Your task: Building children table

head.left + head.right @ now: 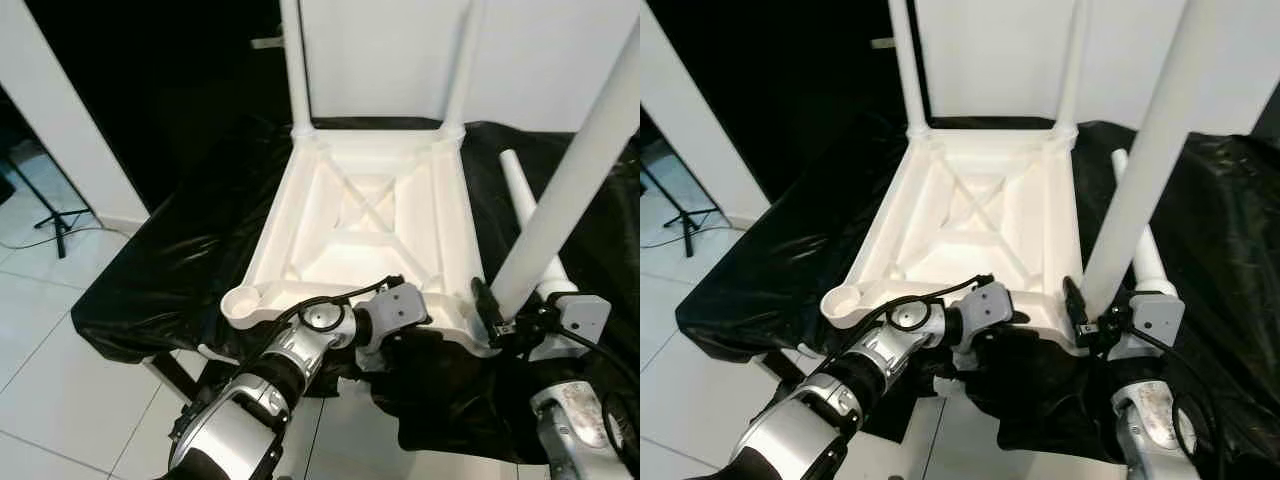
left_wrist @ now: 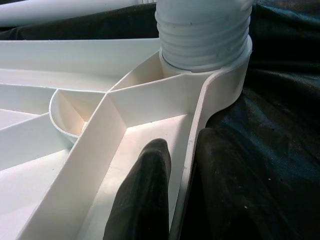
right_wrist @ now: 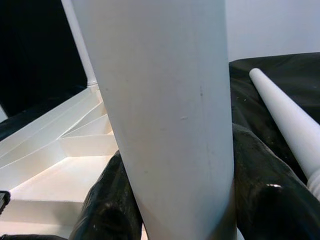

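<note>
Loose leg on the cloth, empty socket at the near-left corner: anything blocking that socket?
Nothing visible does. The empty socket is open on top; the left hand grips the tabletop rim further right. The loose leg lies to the right of the tabletop.

We see black plastic sheet over the work surface | white tiled floor | tripod stand at our left

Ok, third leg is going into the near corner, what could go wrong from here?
The leg in the right pincer leans, so its thread might cross in the socket. The left pincer pinches only the thin rim of the tabletop, which sits on slick black sheeting and could slide or twist. The loose leg lies close to the right arm and might get knocked away.
</note>
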### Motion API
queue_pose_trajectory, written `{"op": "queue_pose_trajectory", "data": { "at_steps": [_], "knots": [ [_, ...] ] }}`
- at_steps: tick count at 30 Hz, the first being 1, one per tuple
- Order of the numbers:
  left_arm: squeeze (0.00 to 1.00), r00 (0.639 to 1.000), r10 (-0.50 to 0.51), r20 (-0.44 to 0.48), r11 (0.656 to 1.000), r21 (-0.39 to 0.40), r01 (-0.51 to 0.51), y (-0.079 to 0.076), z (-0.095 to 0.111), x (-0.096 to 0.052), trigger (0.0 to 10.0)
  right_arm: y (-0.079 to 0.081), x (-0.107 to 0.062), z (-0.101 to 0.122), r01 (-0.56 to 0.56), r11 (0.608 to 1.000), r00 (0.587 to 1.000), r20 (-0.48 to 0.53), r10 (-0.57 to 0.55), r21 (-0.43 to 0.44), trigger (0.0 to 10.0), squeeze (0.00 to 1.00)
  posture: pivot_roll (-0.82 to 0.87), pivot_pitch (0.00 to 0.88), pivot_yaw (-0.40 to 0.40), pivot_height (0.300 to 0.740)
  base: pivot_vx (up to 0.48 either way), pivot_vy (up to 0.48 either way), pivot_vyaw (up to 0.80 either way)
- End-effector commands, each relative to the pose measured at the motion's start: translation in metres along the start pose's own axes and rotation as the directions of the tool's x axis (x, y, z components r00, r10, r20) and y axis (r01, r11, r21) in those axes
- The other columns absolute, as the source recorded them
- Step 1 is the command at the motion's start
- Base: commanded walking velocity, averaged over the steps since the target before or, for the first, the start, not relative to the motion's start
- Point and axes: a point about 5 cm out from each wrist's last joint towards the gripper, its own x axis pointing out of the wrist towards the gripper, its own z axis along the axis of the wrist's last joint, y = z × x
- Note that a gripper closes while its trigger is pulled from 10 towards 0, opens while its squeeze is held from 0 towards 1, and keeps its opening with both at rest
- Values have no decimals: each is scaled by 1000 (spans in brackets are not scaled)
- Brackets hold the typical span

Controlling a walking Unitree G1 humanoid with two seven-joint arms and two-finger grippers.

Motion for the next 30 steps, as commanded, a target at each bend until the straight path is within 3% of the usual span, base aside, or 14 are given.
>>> {"op": "queue_pose_trajectory", "data": {
  "at_steps": [1, 3, 4, 5, 6, 7, 12, 13, 18, 20, 25, 30],
  "knots": [
    [0, 993, -31, -114, 998, -56, 24, -12, -26, -3, 10000, -2, -6, -15, 45, 997, 996, -79, -40, 57, 0, 0, 52, 0, 71, 740, 0, 0, 0],
    [0, 992, -34, -119, 998, -56, 28, -12, -27, -4, 10000, 0, -5, -15, 23, 998, 996, -93, -17, 59, 0, 0, 50, 0, 73, 740, 0, 0, 0],
    [0, 992, -37, -123, 998, -56, 30, -13, -28, -4, 10000, 3, -5, -16, -11, 998, 994, -108, 17, 57, 6118, 0, 50, 0, 74, 740, 0, 0, 0],
    [0, 992, -37, -123, 998, -56, 30, -13, -28, -4, 10000, 3, -5, -16, -11, 998, 994, -108, 17, 57, 6118, 0, 50, 0, 74, 740, 0, 0, 0],
    [0, 992, -39, -124, 998, -57, 32, -14, -28, -4, 10000, 5, -5, -17, -43, 998, 991, -128, 49, 52, 10000, 0, 44, 0, 77, 740, 0, 0, 0],
    [0, 992, -41, -122, 998, -58, 34, -14, -28, -3, 10000, 6, -5, -17, -61, 997, 988, -140, 68, 49, 10000, 1000, 43, 0, 78, 740, 0, 0, 0],
    [0, 992, -47, -117, 998, -56, 40, -16, -27, -1, 10000, 1, -4, -15, -71, 996, 987, -142, 77, 45, 10000, 1000, 48, 0, 84, 740, 0, 0, 0],
    [0, 992, -47, -116, 998, -55, 41, -17, -26, 0, 10000, 0, -4, -14, -72, 997, 987, -140, 77, 43, 10000, 0, 48, 0, 84, 740, 0, 0, 0],
    [0, 994, -45, -103, 998, -51, 40, -14, -25, -4, 10000, 5, -8, -13, -203, 979, 968, -148, 202, 10, 10000, 0, 49, 0, 103, 740, 0, 0, 0],
    [0, 995, -44, -90, 998, -45, 40, -11, -24, -11, 10000, 6, -10, -4, -331, 940, 938, -137, 318, -80, 10000, 0, 22, 0, 81, 740, 0, 0, 0],
    [0, 994, -23, -109, 999, -28, 20, -10, -29, -16, 10000, -8, -5, 12, -390, 900, 920, -125, 372, -194, 10000, 0, 46, 0, 56, 740, 0, 0, 0],
    [0, 997, 1, -79, 999, -53, -5, -11, -25, -12, 10000, -20, 3, 17, -427, 878, 903, -149, 403, -216, 10000, 0, 36, 0, 40, 740, 0, 0, 0]
  ]
}}
